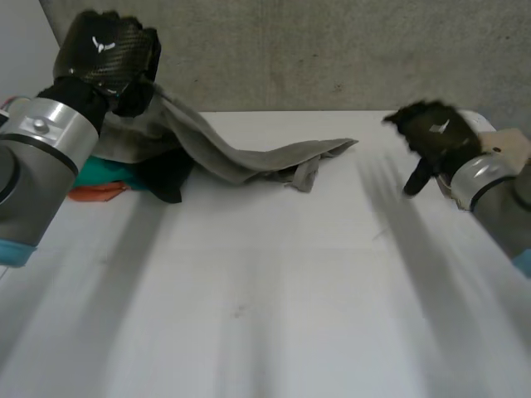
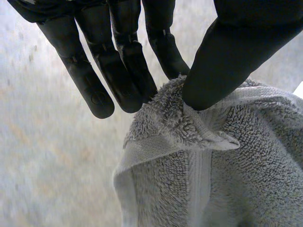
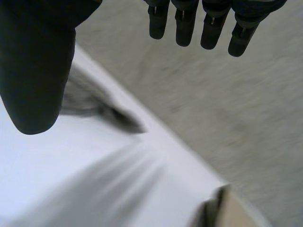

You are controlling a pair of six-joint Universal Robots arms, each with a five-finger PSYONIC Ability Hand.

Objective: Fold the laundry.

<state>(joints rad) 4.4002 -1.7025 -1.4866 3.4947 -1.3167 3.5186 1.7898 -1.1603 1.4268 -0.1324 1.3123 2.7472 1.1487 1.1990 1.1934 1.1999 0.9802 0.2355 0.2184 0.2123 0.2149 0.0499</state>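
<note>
grey towel [image 1: 249, 153]: draping onto the worktop [image 1: 265, 315]
left hand [image 1: 108, 54]: fingers [image 2: 118, 80] pinching its hem high, probably to free it
right hand [image 1: 436, 137]: fingers [image 3: 184, 28] hanging wide, empty

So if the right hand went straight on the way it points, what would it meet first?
Likely the grey wall: in its wrist view the open fingers of the right hand aim past the table edge at it. The grey towel lies off to the thumb's side. Depth is unclear.
</note>
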